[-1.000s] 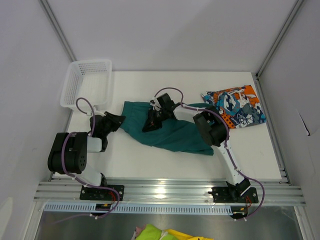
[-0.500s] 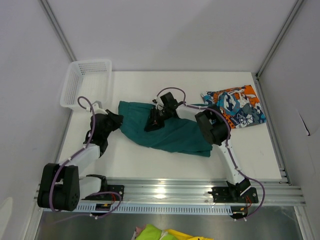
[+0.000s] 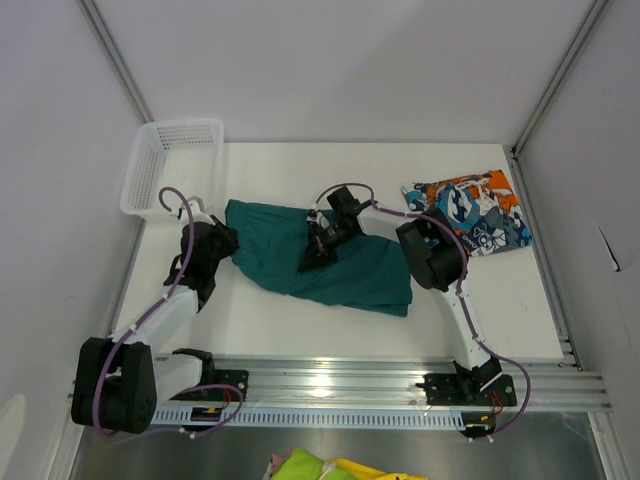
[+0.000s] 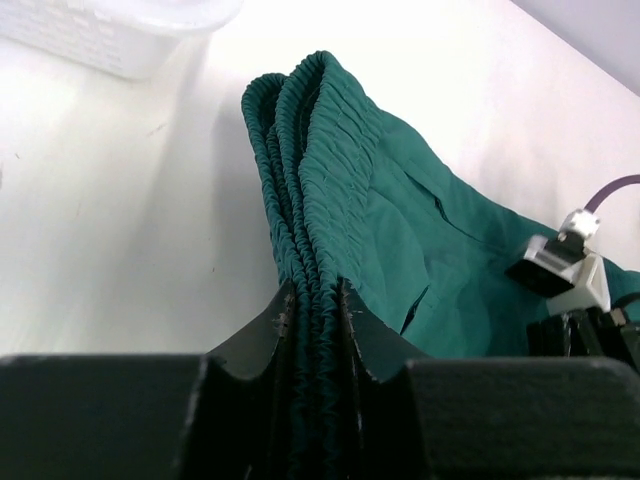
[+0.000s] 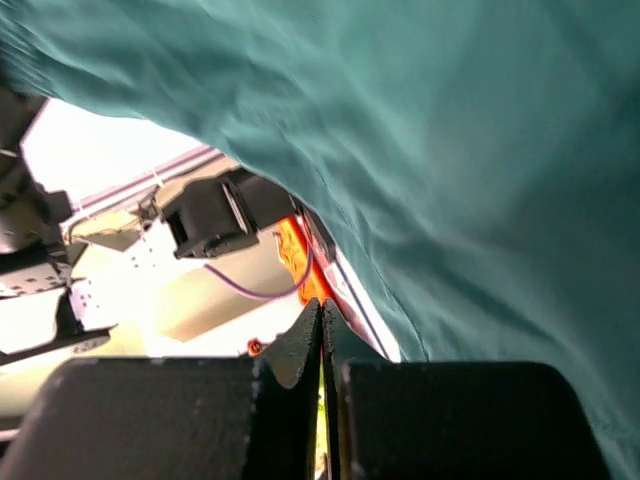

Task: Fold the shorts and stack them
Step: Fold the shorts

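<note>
Left gripper: clamped on the gathered elastic waistband of the dark green shorts, the band bunched upright between its fingers.
Left gripper place: just right of the white mesh basket, off its near corner.
Right gripper: jaws pressed together, tip against tip; green cloth hangs just above them, and whether any is pinched cannot be told.
Right gripper place: further right of the basket, over the middle of the green shorts.
Green shorts: waistband end held up off the table by the left gripper, running from near the basket's near corner away to the right.
Patterned shorts: folded, well apart from the basket, at the table's opposite side.
</note>
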Robot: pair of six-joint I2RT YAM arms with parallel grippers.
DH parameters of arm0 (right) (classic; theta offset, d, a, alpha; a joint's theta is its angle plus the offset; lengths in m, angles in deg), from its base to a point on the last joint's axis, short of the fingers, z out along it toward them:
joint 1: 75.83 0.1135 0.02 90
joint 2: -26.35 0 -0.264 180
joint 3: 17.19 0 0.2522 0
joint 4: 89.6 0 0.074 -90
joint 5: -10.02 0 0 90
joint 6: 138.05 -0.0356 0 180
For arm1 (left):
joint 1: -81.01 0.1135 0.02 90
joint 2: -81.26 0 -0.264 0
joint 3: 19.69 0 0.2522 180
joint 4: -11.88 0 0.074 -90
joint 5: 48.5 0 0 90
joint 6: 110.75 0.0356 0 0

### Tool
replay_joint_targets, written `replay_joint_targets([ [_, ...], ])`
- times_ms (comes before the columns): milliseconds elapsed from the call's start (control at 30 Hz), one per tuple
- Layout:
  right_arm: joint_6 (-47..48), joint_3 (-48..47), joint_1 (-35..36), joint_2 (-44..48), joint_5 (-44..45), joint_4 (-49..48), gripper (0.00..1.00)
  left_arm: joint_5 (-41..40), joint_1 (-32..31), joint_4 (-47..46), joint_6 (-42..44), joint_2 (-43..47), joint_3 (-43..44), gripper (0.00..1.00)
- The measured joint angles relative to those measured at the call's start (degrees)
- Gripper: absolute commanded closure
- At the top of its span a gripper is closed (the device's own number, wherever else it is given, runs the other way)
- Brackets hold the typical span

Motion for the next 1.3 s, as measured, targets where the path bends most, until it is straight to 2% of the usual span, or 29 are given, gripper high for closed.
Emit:
replay_joint_targets([
  [233,3.08,2.58,1.51,-0.24,-0.04,4.83,1.0,-1.27,-0.76,0.02,2.03,1.2,0.24,0.98],
  [500,2.45,1.4,1.84,-1.05,2.49,4.02,1.0,-4.0,-5.6,0.04,4.5,5.01,0.31,0.98],
  [733,1.68,-1.66,2.4,-3.06,3.56,3.08,1.0,-15.37,-23.04,2.6,11.19,6.08,5.4,0.98],
  [967,1.84,-3.98,3.37,-4.48,3.89,3.3,1.0,-25.9,-39.39,7.39,21.99,-0.57,17.7,0.98],
  [1133,3.89,-7.43,5.05,-6.23,3.98,6.03,1.0,-31.41,-46.66,10.38,30.53,-7.78,23.15,0.98],
  [1300,3.93,-7.67,5.03,-6.27,3.72,6.47,1.0,-33.11,-48.22,11.3,33.77,-10.82,24.76,0.98],
])
